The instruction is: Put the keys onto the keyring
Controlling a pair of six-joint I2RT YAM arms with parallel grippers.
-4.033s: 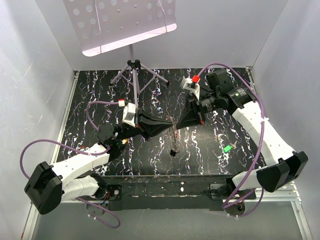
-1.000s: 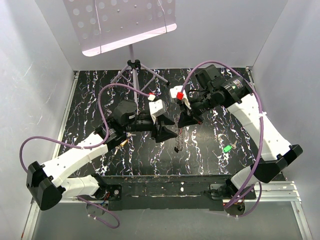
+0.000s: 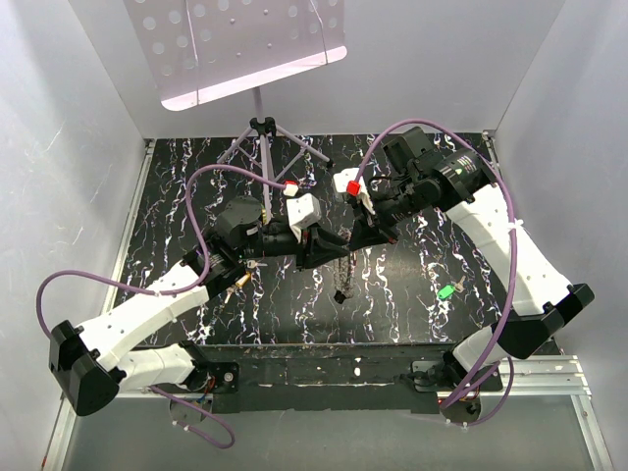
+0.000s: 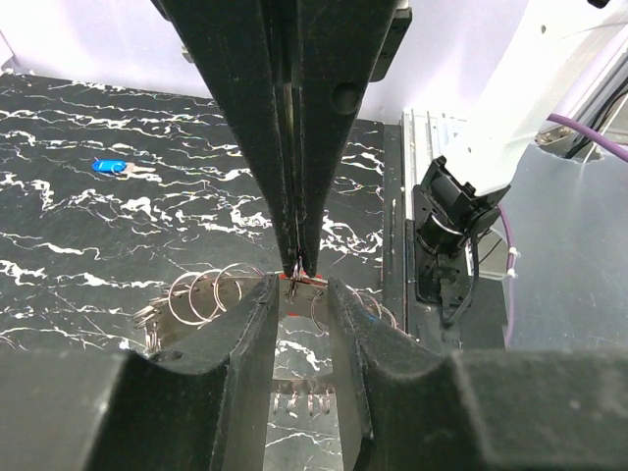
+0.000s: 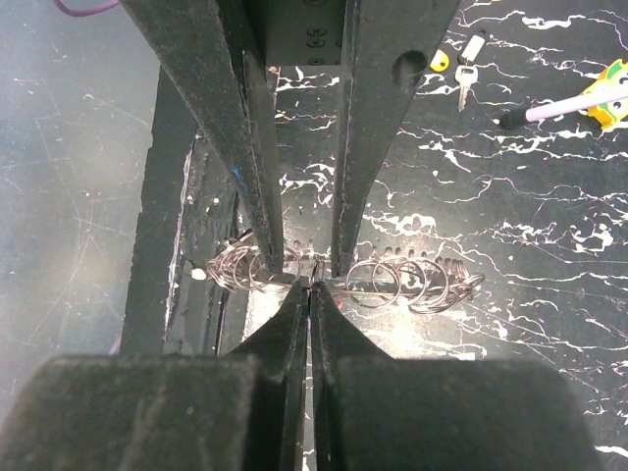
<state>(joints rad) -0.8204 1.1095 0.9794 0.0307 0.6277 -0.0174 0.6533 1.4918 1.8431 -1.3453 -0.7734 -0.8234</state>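
A chain of linked silver keyrings [image 3: 340, 280] hangs between the two grippers above the middle of the dark marbled table. My right gripper [image 3: 346, 244] is shut and pinches one ring at its tips, as its wrist view [image 5: 310, 287] shows, with rings [image 5: 412, 283] fanned out on both sides. My left gripper [image 3: 331, 247] is open, and its fingers [image 4: 257, 324] straddle the right gripper's tip [image 4: 297, 267] and the pinched ring. A green-headed key [image 3: 446, 290] lies on the table at the right.
A music stand's tripod [image 3: 260, 137] stands at the back centre. A small yellow block [image 5: 613, 83] lies by a tripod leg. A silver key [image 5: 466, 78] lies beside the green one. A brass key [image 3: 235, 287] lies under the left arm. White walls close three sides.
The left gripper has barely moved, and its tips still meet the right gripper's over the ring chain. The right arm has hardly moved.
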